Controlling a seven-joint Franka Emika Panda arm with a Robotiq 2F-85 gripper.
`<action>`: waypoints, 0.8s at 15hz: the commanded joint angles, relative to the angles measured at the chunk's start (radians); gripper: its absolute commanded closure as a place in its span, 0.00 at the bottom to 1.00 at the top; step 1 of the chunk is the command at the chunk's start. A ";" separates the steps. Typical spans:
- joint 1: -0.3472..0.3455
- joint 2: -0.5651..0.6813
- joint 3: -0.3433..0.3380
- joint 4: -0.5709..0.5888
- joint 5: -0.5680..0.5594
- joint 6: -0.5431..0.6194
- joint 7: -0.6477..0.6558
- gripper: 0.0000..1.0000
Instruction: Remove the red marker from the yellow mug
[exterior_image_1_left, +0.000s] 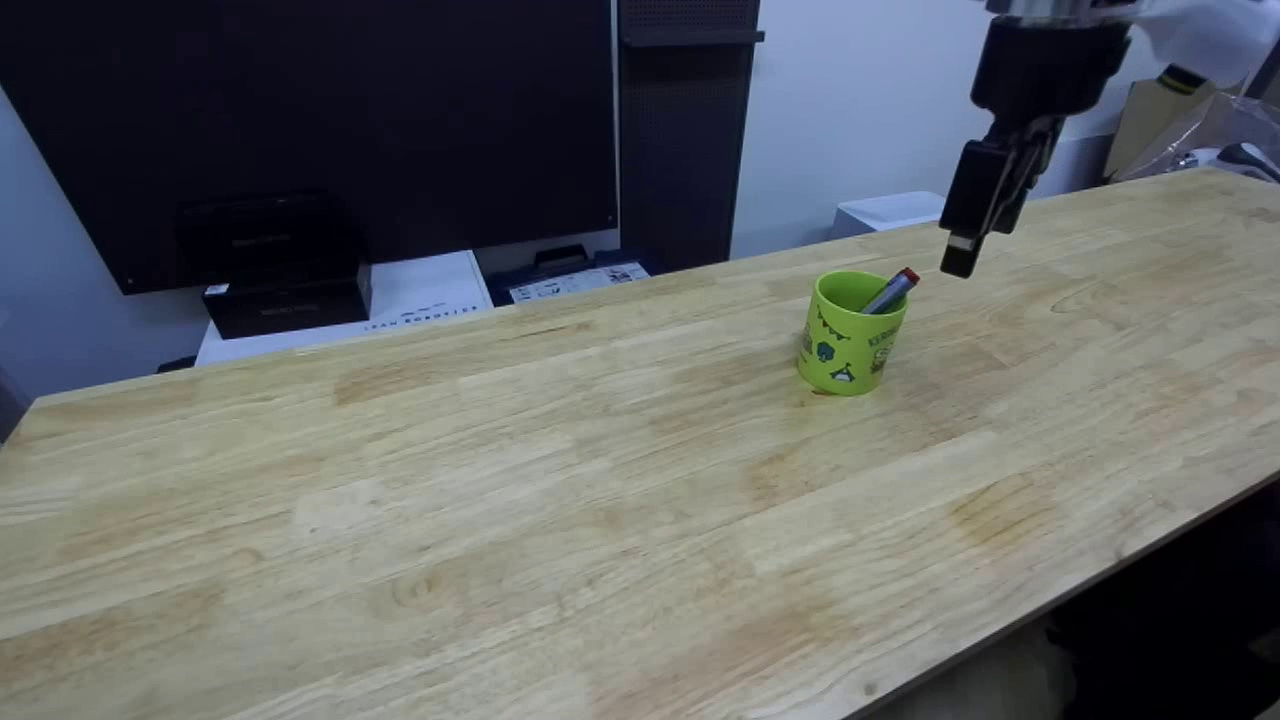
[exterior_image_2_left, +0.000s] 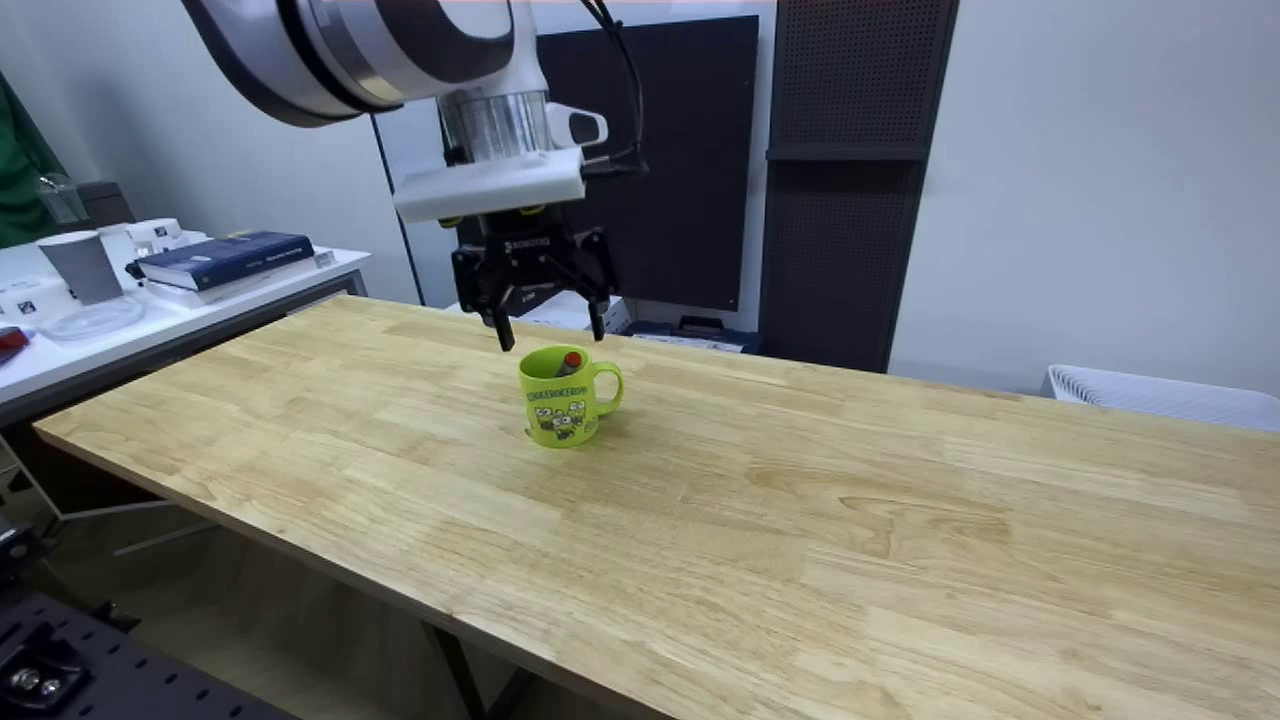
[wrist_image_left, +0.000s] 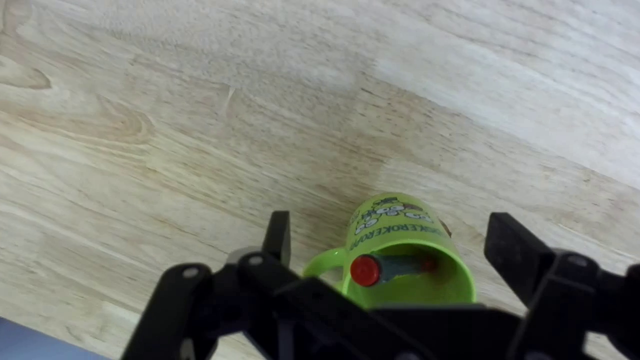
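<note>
The yellow mug is lime green with a printed pattern and stands upright on the wooden table; it shows in both exterior views and in the wrist view. The red marker leans inside it, its red-capped end sticking out above the rim; it also shows in an exterior view and in the wrist view, where its top lies on the handle side. Its lower part is inside the mug. My gripper is open and empty above the mug, apart from mug and marker; both exterior views show it.
The wooden table has its front edge toward the lower right in an exterior view. White and black boxes stand behind the table. A white side table with books and a grey cup stands beyond it.
</note>
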 joint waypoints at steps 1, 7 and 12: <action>0.021 0.120 0.002 0.113 -0.002 0.057 0.046 0.00; 0.031 0.118 -0.012 0.094 -0.028 0.071 0.041 0.00; 0.033 0.160 -0.009 0.117 -0.028 0.086 0.044 0.00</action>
